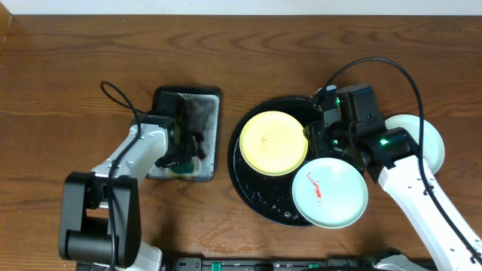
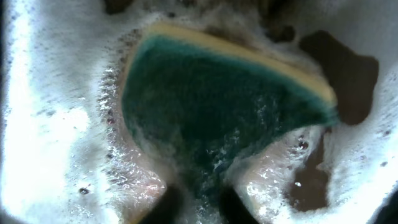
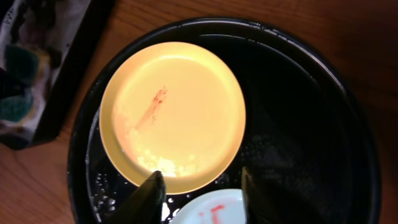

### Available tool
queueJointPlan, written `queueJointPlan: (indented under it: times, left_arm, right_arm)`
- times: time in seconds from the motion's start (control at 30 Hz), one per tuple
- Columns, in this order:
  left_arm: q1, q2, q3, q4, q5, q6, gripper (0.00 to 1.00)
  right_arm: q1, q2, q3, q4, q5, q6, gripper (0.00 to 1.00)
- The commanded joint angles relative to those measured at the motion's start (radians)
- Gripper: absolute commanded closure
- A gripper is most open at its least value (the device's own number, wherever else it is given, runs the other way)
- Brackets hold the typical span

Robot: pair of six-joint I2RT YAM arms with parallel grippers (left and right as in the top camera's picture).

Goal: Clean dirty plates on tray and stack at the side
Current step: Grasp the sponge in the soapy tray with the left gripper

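Soapy sponge [image 2: 224,106] in left pincer [image 1: 182,156]

Overhead, the light is soft and even, falling from above; the table [image 1: 68,60] has a mild sheen and the shadows are faint. Beyond the far edge of the counter, a pale strip is overexposed. The yellow plate [image 1: 273,143] looks a little washed out. The left wrist view is too close and out of focus: the foam [image 2: 56,124] burns to pure white, and the sponge [image 2: 211,106] is dim and soft. The right wrist view has a warm tint; small wet glints sit on the tray [image 3: 311,124], and the fingers [image 3: 148,194] of the right gripper [image 3: 198,198] are dark and blurred.
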Motion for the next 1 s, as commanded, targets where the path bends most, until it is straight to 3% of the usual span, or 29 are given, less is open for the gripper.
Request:
queueJointPlan:
  times: [0.0, 0.3, 0.6, 0.8, 0.97]
  left_arm:
    - [0.002, 0.072, -0.003, 0.002, -0.005, -0.006, 0.93]
    - [0.002, -0.026, 0.126, -0.158, -0.001, 0.033, 0.93]
    - [-0.027, -0.154, 0.362, -0.354, 0.018, 0.094, 0.93]
    - [-0.14, -0.167, 0.388, -0.283, 0.23, 0.052, 0.93]
    - [-0.257, -0.142, 0.385, -0.154, 0.241, -0.026, 0.93]
  right_arm:
    - [0.003, 0.002, 0.01, -0.003, -0.019, 0.011, 0.64]
    - [-0.001, 0.019, 0.01, -0.023, 0.02, 0.038, 0.63]
    - [-0.073, 0.231, 0.008, -0.014, -0.046, 0.027, 0.66]
    - [-0.103, 0.404, 0.008, 0.063, -0.106, -0.028, 0.65]
    - [-0.099, 0.483, 0.008, 0.118, -0.109, -0.032, 0.7]
